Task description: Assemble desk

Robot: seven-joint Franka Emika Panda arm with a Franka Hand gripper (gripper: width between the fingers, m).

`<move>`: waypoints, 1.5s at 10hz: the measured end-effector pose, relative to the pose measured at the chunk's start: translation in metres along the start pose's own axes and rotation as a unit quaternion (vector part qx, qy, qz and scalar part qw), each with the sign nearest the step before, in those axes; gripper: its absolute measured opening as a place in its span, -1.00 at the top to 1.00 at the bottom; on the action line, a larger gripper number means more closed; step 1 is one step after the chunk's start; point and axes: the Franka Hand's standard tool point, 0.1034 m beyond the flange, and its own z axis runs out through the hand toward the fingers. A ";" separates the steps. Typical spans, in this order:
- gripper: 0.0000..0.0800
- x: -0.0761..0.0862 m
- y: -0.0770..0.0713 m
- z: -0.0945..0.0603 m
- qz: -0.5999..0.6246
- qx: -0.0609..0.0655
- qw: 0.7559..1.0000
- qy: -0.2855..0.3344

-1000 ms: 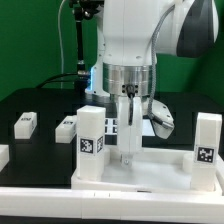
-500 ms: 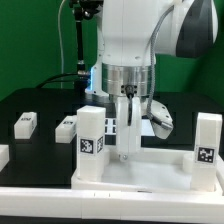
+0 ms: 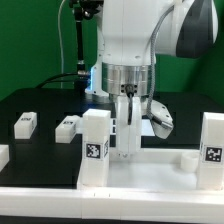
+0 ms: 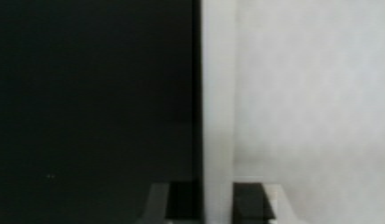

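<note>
At the left of the frame, on the black table (image 3: 40, 100), lie one loose leg (image 3: 24, 123) and a second loose leg (image 3: 67, 127), well apart from the arm. Just right of them, in the lower half, sits the desk panel (image 3: 150, 178), its near-left leg (image 3: 96, 142) upright in a corner. At centre the gripper (image 3: 128, 150) reaches straight down, fingers narrow and pinching the panel's thin far rim, and a right leg (image 3: 211, 140) stands at the frame's right edge.

Matt white plastic on a dull black table (image 3: 40, 100)
The desk panel (image 3: 150, 172) and its 2 upright legs (image 3: 96, 125) (image 3: 211, 128) looked like smooth, matt white plastic, each with a flat printed black-and-white tag (image 3: 96, 151); the robot arm's shell (image 3: 135, 30) shone glossy white.
</note>
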 end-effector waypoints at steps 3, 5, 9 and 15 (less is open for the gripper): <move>0.85 0.014 0.014 -0.006 -0.040 -0.004 0.999 0.001; 0.85 0.033 0.024 -0.007 -0.077 -0.009 0.997 0.005; 0.85 0.042 0.024 -0.008 -0.099 -0.009 0.995 0.008; 0.85 0.067 0.018 -0.007 -0.349 -0.012 0.937 0.016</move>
